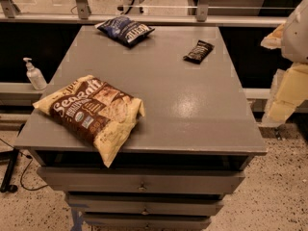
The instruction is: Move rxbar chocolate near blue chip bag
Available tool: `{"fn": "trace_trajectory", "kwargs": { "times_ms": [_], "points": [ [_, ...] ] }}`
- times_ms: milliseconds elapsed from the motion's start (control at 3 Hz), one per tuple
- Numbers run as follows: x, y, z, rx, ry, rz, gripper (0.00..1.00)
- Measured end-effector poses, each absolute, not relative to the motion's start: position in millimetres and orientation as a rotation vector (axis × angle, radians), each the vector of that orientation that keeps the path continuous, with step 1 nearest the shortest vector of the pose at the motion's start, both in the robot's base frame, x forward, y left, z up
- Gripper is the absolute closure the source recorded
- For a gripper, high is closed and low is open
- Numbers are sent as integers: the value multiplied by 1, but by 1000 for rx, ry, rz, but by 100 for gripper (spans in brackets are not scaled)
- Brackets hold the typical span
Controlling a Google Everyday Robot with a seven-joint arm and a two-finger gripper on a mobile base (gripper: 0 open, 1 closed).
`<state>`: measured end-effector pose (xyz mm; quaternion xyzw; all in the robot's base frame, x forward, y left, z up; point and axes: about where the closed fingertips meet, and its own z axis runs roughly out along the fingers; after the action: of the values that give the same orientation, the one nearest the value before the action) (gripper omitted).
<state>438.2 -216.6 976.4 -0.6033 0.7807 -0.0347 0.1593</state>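
Sea Salt bag (94, 112) lies lower left, clear of the route. The rxbar chocolate (198, 51) sits upper right and the blue chip bag (125, 30) upper centre. The gripper (280, 107) hangs at the right edge, fully open. It should descend squarely across the bar's narrow width.

The gripper (285, 97), at 3 o'clock beside the table (192, 109), looks like pale matt plastic. The tabletop is smooth grey with a soft sheen. At 1 o'clock the rxbar chocolate (198, 51) has a dark, slightly glossy wrapper. At 11 o'clock the blue chip bag (125, 30) is crinkled, shiny film.
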Motion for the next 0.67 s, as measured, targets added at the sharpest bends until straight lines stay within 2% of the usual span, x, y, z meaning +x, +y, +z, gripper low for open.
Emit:
{"fn": "trace_trajectory", "kwargs": {
  "times_ms": [667],
  "points": [
    [447,-211,974,-1669,2226,-78,0]
  ]
}}
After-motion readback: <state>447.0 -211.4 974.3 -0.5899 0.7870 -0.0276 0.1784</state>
